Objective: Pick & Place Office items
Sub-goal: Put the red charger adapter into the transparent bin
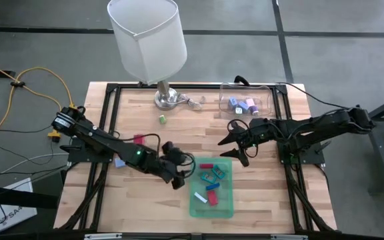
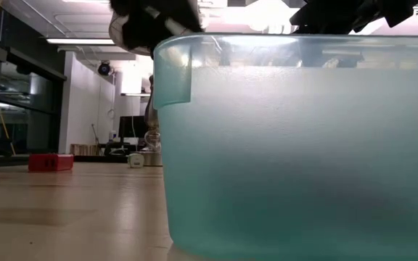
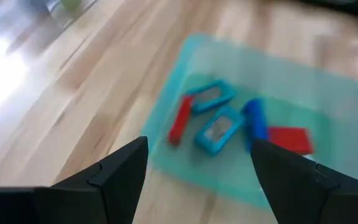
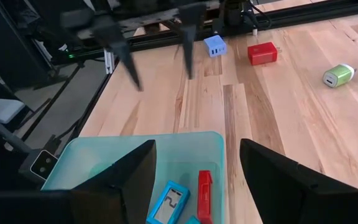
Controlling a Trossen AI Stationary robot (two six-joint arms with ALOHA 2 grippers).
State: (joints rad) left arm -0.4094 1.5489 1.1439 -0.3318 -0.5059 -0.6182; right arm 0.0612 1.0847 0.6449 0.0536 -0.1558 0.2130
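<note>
The left gripper (image 1: pixel 181 172) is seen spread wide and empty, hanging just beside the left rim of the green tray (image 1: pixel 227 208); between its fingers, in the left wrist view, a red stick (image 3: pixel 179 119), two teal clips (image 3: pixel 219 129), a blue stick (image 3: pixel 255 121) and a flat red piece (image 3: pixel 289 139) are shown lying in the tray. The right gripper (image 1: pixel 235 142) is likewise spread and empty, held just beyond the tray's far right corner; past its fingers the tray's far end, a teal clip (image 4: pixel 168 203) and a red stick (image 4: pixel 204 188) are seen. Further items lie loose on the table (image 1: pixel 272 193): a red block (image 1: pixel 139 139) and a pale blue block (image 1: pixel 120 162) by the left arm, a green piece (image 1: pixel 161 119) near the lamp (image 1: pixel 151 43); a few more are gathered in the clear container (image 1: pixel 247 101) at the far right.

The step in hand is judged to be a pick by the left gripper from the table; which piece is meant cannot be told. It is best done if one piece is singled out; the fingers are best set across the narrow width of the piece, with the tray's raised rim cleared on the way out; the descent is best kept straight, so that neighbours are not nudged; the right arm is best held clear.
</note>
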